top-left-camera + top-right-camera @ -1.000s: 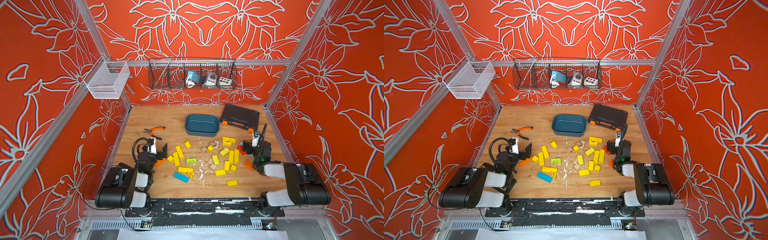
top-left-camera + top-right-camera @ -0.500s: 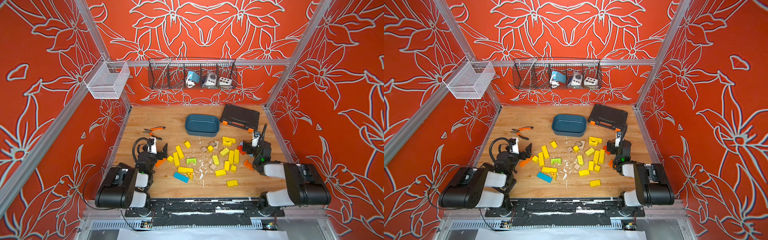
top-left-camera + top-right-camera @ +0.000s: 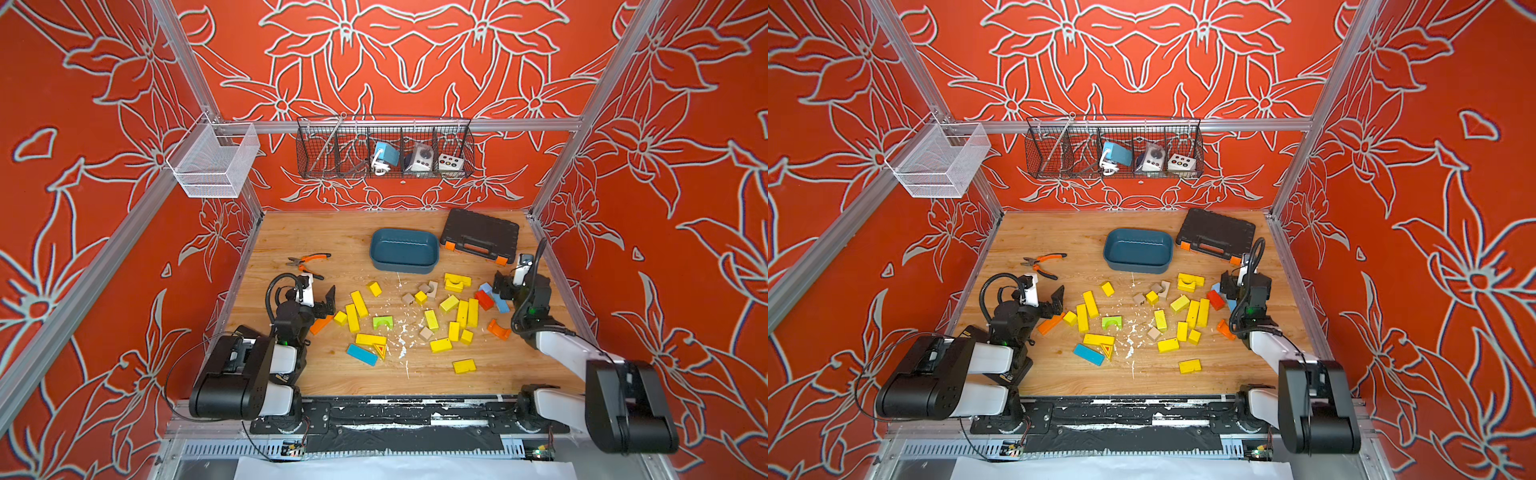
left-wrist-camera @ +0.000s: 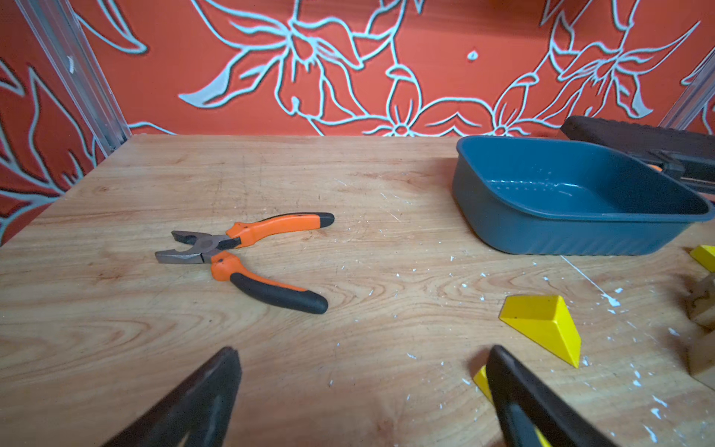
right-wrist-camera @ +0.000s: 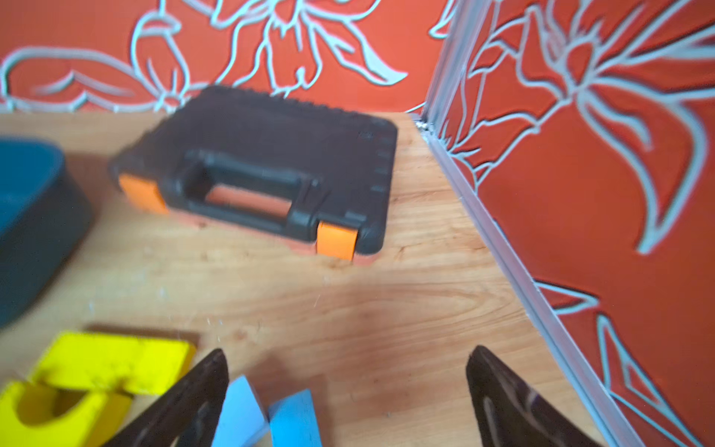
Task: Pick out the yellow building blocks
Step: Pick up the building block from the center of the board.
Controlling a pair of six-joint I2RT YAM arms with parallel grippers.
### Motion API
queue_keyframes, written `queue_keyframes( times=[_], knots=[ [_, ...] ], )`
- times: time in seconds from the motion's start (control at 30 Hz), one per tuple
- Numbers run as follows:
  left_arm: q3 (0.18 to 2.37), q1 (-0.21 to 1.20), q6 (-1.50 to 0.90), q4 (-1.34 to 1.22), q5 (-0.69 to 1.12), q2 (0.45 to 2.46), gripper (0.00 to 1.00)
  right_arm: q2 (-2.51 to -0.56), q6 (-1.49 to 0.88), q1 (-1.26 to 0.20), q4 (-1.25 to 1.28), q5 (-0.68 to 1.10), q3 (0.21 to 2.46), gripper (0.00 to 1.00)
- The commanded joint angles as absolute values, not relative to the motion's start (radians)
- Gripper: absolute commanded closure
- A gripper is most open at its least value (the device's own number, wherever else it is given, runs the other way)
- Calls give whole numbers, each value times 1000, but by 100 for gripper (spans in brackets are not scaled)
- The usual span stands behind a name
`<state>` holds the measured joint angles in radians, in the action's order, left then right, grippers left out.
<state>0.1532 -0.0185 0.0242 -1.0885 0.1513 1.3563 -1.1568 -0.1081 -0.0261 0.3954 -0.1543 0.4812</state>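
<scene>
As far as the pictures show, none of the sorting is done. The yellow building blocks [image 3: 472, 312] all lie loose on the wooden tabletop [image 3: 316, 237] in the lower middle of both top views. There are well over a dozen: bars, cubes, a yellow arch [image 3: 454, 286] toward the right and a yellow triangle [image 3: 379, 350] lower down. Mixed among them are a lime-green arch [image 3: 382, 322], a blue bar [image 3: 361, 354], orange, red and light blue pieces, and a few tan blocks [image 3: 426, 333]. The blue tray [image 3: 404, 249] above the scatter is empty. It looks like the likely place for the picked blocks, though the task names none.

The left gripper [image 3: 322, 299] sits low at the left edge of the scatter, jaws spread wide with nothing between them. In the left wrist view its black fingers [image 4: 193, 406] frame bare wood. A yellow wedge-shaped block [image 4: 541, 325] lies in the lower right of that frame, and a sliver of another shows behind one finger.

The right gripper [image 3: 505, 286], at the right edge, is equally wide and empty. Its somewhat blurred wrist view shows the yellow arch in the lower left corner and two light blue blocks [image 5: 294, 418] just beside one finger.

Every yellow piece is yet to be lifted out. The close-packed bars right of centre will probably need careful finger placement.
</scene>
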Motion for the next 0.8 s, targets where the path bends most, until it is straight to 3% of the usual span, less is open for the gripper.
queue_keyframes(
  times=[0.0,0.17,0.23,0.27,0.5,0.77],
  knots=[
    [279,-14,24,-848,156,1288,1,-1080,-297,-26,24,-124,604,2],
    [577,-13,145,-274,191,1275,1,-1041,-395,-33,-223,182,716,2],
    [674,-12,195,-98,177,1265,1,-1011,-432,-54,-282,230,710,8],
    [721,-12,217,-13,165,1256,1,-990,-426,-78,-321,237,709,14],
    [889,-13,291,296,133,1215,1,-945,-449,-279,-663,122,736,25],
    [1003,-13,225,370,195,1319,3,-1004,-535,-473,-715,51,714,36]
  ],
)
